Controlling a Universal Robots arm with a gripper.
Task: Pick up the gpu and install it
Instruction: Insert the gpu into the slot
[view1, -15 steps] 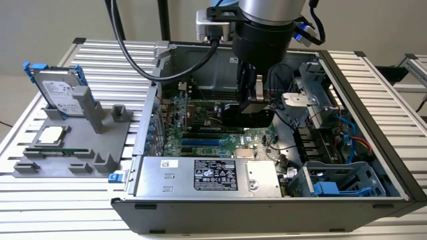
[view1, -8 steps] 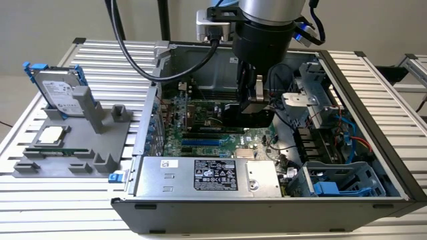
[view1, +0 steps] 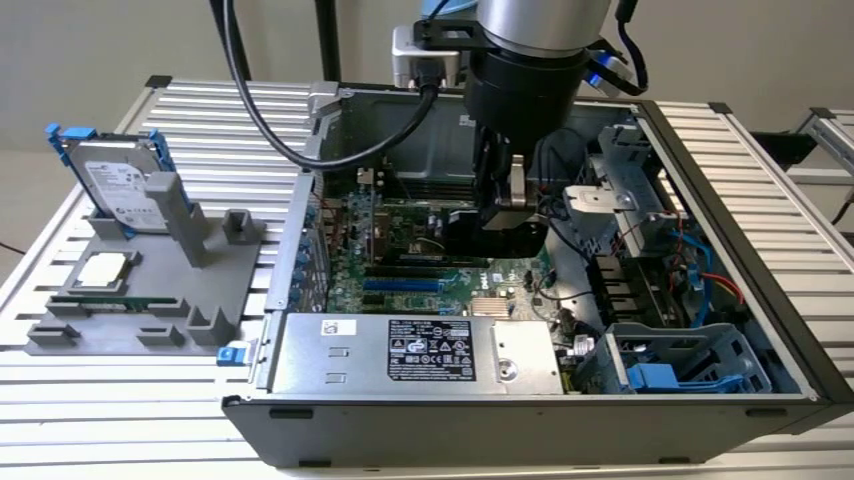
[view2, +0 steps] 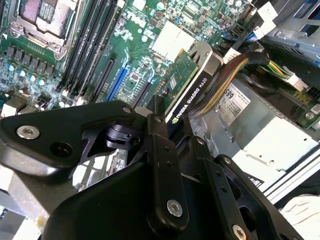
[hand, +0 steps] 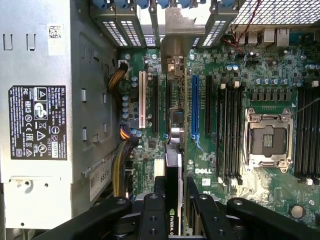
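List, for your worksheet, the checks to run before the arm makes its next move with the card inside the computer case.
1. Grip: gripper closed on the gpu, one finger on each side. Ok.
2. Position: gpu held edge-on over the motherboard, inside the case. Ok.
3. Blue slot free of obstructions: ok; the card runs alongside it.
4. Card lined up with its own slot: cannot tell.
5. Clearance to the cable bundle near the card in the second wrist view: cannot tell.
6. Card seated: cannot tell.
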